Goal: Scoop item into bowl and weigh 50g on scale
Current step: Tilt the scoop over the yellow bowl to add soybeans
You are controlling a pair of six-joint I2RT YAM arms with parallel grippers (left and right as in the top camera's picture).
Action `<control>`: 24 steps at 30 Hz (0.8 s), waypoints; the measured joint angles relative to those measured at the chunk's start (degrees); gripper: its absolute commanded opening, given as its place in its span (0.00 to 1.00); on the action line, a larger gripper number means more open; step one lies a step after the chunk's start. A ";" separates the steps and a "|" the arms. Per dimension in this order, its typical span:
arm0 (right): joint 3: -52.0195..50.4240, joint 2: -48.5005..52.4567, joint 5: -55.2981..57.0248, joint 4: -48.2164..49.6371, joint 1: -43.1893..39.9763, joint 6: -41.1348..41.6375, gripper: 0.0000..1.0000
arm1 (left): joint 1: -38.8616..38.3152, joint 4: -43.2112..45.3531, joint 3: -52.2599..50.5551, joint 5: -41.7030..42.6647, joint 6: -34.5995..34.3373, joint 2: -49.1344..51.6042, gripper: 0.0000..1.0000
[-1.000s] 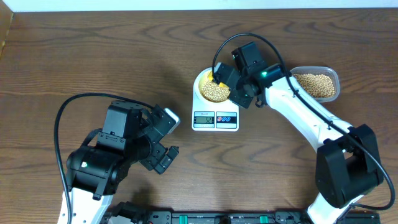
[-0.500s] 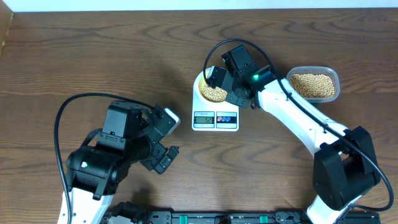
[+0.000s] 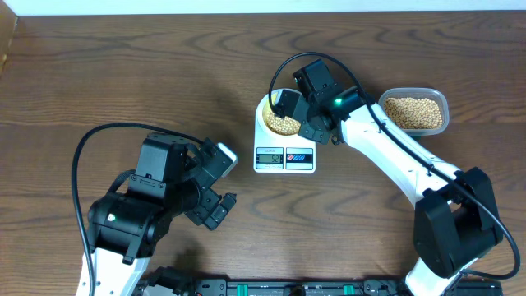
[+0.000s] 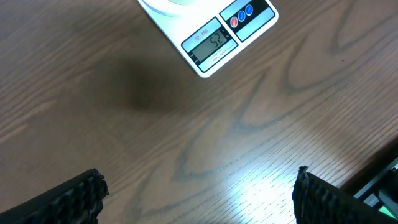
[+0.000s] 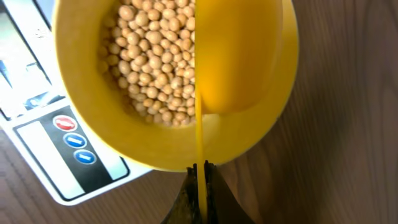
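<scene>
The pale yellow bowl (image 3: 265,113) stands on the white scale (image 3: 284,158) and holds a heap of tan beans (image 3: 282,125). My right gripper (image 3: 286,105) hangs over the bowl, shut on the thin handle of a yellow scoop (image 5: 239,56). In the right wrist view the scoop's blade lies over the right half of the bowl (image 5: 124,140), beside the beans (image 5: 149,56), with no beans showing on it. My right gripper (image 5: 200,167) pinches the handle edge-on. My left gripper (image 3: 215,185) stands open and empty, low left of the scale (image 4: 211,31), whose display reads about 52.
A clear plastic tub (image 3: 444,105) of more beans (image 3: 415,113) sits right of the scale, behind my right arm. The left wrist view shows bare wood between the wide-apart fingertips (image 4: 68,199). A white wall edge runs along the table's far side.
My right gripper turned a little with the scoop, staying over the bowl. The left arm has not moved.
</scene>
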 measured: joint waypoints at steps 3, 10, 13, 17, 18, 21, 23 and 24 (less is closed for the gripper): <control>0.00 0.04 -0.66 -0.66 0.02 0.00 0.01 | 0.00 0.00 0.00 0.00 0.00 0.00 0.98; 0.00 0.33 -0.83 -0.98 0.02 0.00 0.01 | 0.00 0.00 0.00 0.00 0.00 0.00 0.98; 0.00 0.33 -0.83 -1.01 0.02 -0.02 0.01 | 0.00 0.00 0.00 0.00 0.00 0.00 0.98; 0.02 0.33 -1.49 -2.05 0.07 -0.13 0.01 | 0.00 0.00 0.00 0.00 0.00 0.00 0.98; 0.00 0.33 -1.90 -2.80 0.15 -0.15 0.01 | -0.02 0.00 0.00 0.00 0.00 0.00 0.98; 0.02 0.33 -2.82 -3.89 0.39 -0.15 0.01 | -0.02 0.00 0.00 0.00 0.00 0.00 0.98; 0.02 0.33 -3.28 -4.00 0.46 -0.15 0.01 | 0.00 0.00 0.00 0.00 0.00 0.00 0.98; 0.02 0.33 -3.63 -4.00 0.46 -0.13 0.01 | 0.00 0.00 0.00 0.00 0.00 0.00 0.98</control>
